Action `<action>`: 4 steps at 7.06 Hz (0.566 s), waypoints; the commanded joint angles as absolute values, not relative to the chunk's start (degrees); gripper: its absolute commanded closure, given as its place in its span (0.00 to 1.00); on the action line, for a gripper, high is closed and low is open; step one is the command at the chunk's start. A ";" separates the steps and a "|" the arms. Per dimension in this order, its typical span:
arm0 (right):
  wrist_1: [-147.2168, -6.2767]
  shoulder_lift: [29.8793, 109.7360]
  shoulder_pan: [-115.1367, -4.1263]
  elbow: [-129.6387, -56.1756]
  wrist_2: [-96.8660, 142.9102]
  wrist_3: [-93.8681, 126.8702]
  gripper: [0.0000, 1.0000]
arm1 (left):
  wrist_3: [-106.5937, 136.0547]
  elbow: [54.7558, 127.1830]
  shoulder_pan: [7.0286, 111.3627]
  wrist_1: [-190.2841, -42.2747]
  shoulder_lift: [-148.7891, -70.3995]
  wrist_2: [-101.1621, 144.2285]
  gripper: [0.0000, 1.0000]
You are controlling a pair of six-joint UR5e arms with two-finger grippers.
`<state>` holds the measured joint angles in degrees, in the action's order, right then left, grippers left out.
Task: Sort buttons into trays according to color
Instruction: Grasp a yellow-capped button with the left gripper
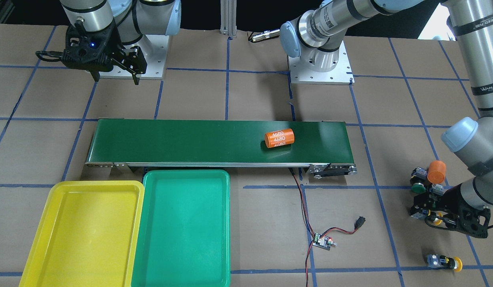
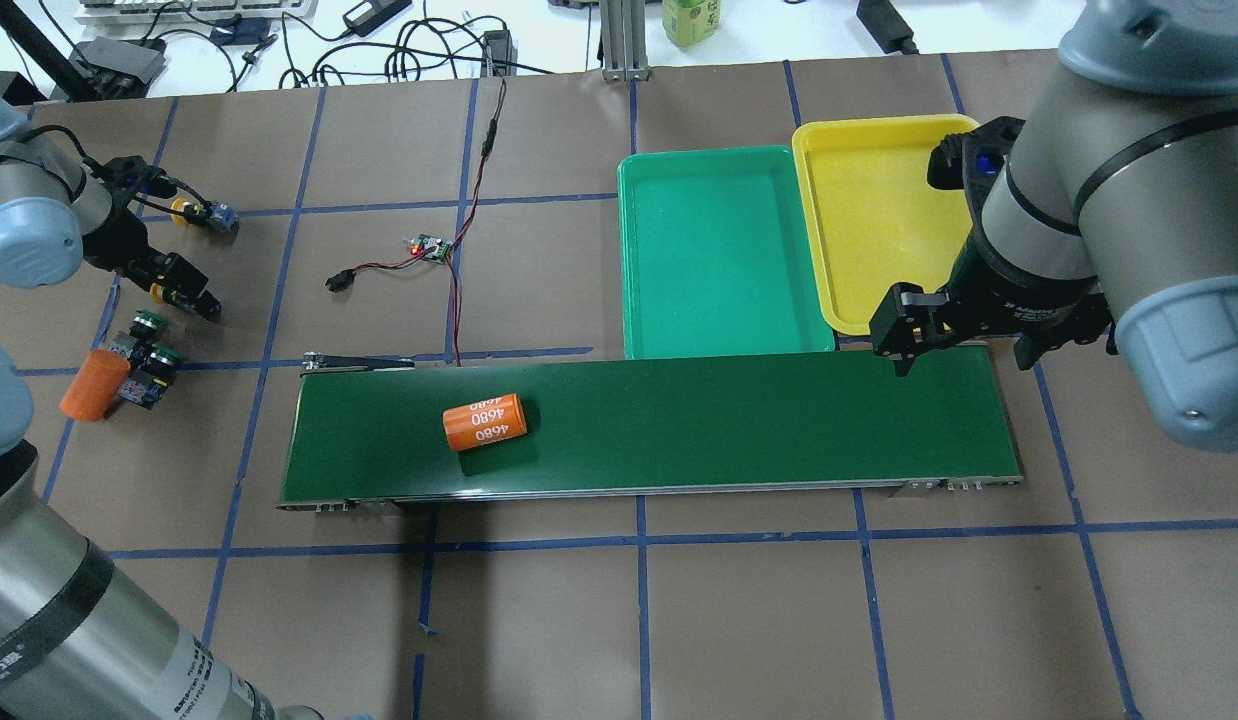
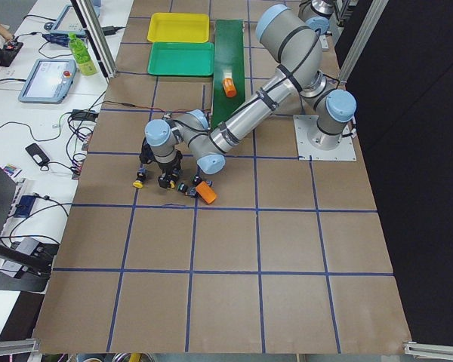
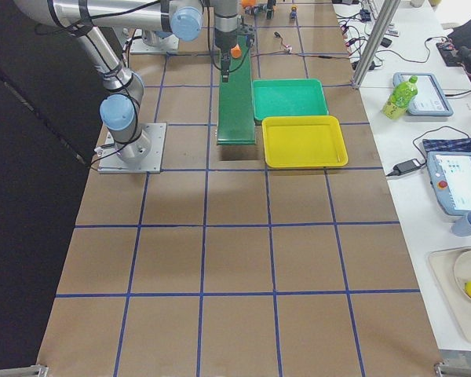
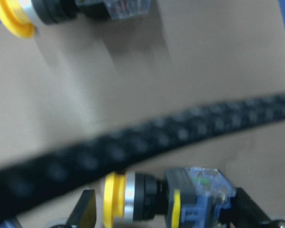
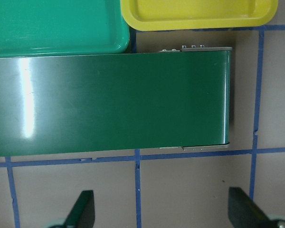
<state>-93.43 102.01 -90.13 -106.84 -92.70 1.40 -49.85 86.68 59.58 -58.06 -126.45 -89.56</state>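
Observation:
My left gripper is low over the table with its jaws open. They straddle a yellow button lying on its side, and a small gap shows at the cap. A second yellow button lies farther off; in the left wrist view it is at the top. Two green buttons lie beside the one between my jaws. The yellow tray and the green tray lie side by side, both empty. My right gripper is open and empty above the conveyor's end.
The long dark-green conveyor belt carries one orange "4680" cylinder. Another orange cylinder lies against the green buttons. A small circuit board with red and black wires lies between the trays and the buttons.

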 commanded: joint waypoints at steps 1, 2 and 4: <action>-93.78 101.87 -90.09 -106.88 -90.18 1.41 0.00 | -49.22 87.36 59.94 -58.01 -126.12 -89.39 0.00; -94.13 101.95 -90.09 -106.88 -90.09 0.80 0.00 | -49.31 87.54 59.85 -57.75 -126.47 -89.38 0.00; -93.78 101.87 -90.09 -106.96 -90.09 0.88 0.00 | -49.92 88.24 59.77 -57.48 -126.83 -89.56 0.16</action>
